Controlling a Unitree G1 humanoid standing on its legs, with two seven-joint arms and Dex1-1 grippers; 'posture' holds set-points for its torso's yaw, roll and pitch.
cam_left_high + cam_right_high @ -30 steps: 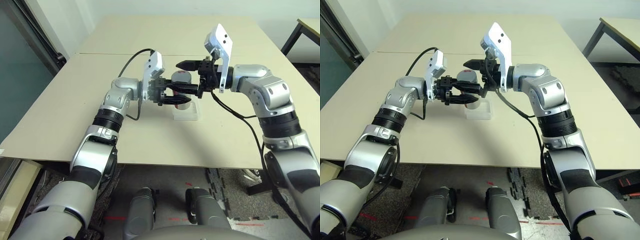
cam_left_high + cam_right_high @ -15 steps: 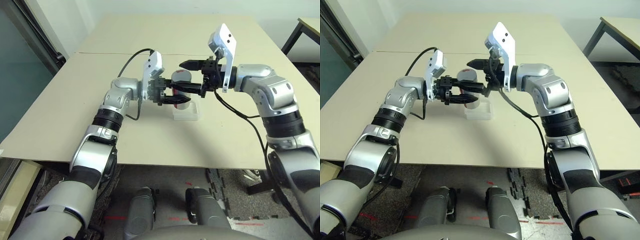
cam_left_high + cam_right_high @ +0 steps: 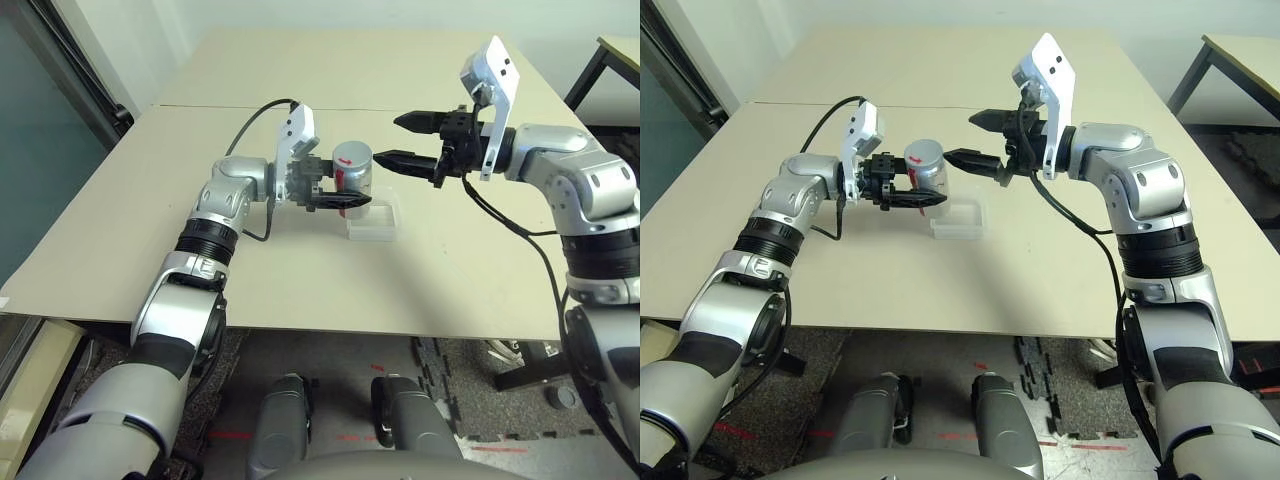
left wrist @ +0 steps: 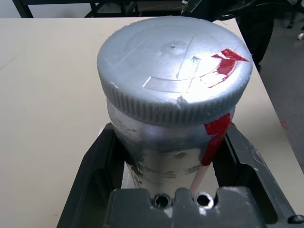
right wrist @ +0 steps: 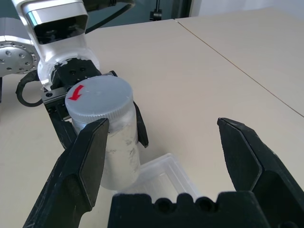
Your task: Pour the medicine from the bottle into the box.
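Beige table (image 3: 150,210), left pincer (image 3: 335,190) grasping capped bottle (image 3: 351,168) beside clear box (image 3: 372,222), right pincer (image 3: 408,140) spread apart.

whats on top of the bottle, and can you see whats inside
A round grey cap with a red arrow sits on the bottle. The cap and silver wall hide the contents.

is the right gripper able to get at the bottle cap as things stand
Probably yes. The right gripper is open beside the cap, with nothing between them. The left gripper is shut on the bottle lower down, below the cap, leaving the cap's rim bare above the box.
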